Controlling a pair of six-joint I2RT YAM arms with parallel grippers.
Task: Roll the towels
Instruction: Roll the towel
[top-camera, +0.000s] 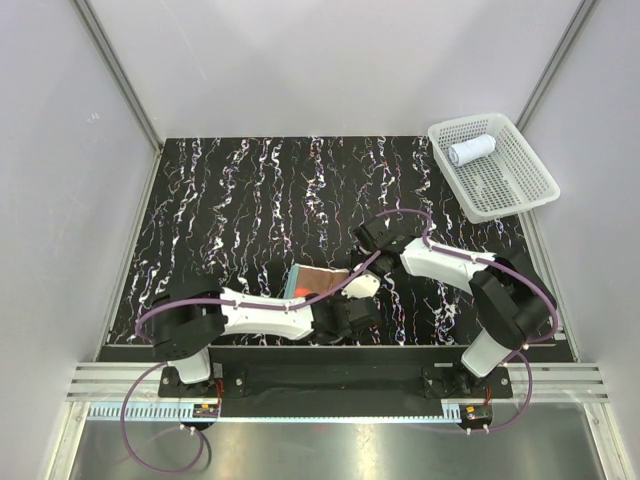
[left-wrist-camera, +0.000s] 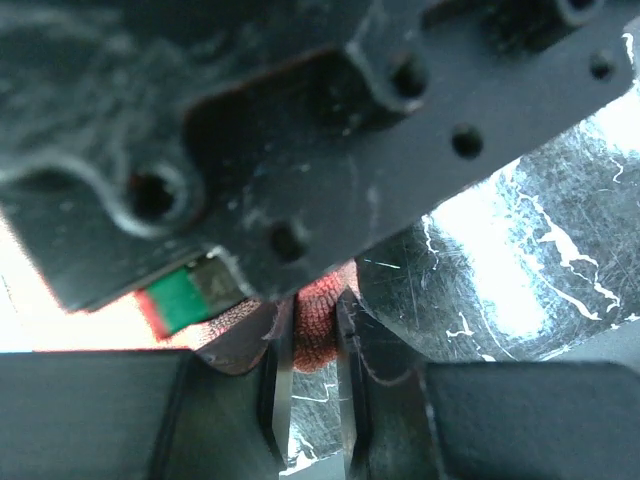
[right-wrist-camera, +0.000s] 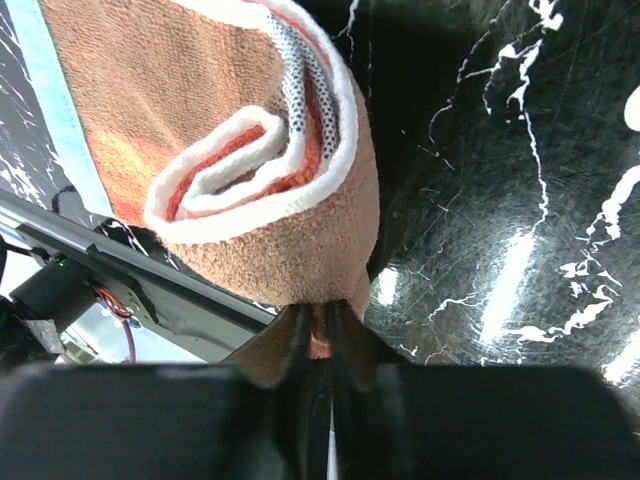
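Note:
The orange-red towel (top-camera: 316, 281) with teal edging and a brown side lies on the black marbled table near the front middle, partly rolled. In the right wrist view its roll (right-wrist-camera: 270, 180) shows a spiral end, brown outside, white and orange inside. My right gripper (right-wrist-camera: 318, 335) is shut on a fold of it. My left gripper (left-wrist-camera: 312, 350) is shut on an orange fold of the same towel (left-wrist-camera: 312, 325); the other arm's black body fills the view above. The white towel (top-camera: 471, 150) sits rolled in the basket.
A white plastic mesh basket (top-camera: 520, 185) stands at the table's far right corner. The two arms cross close together over the front middle of the table (top-camera: 250, 190). Grey walls enclose the table on three sides.

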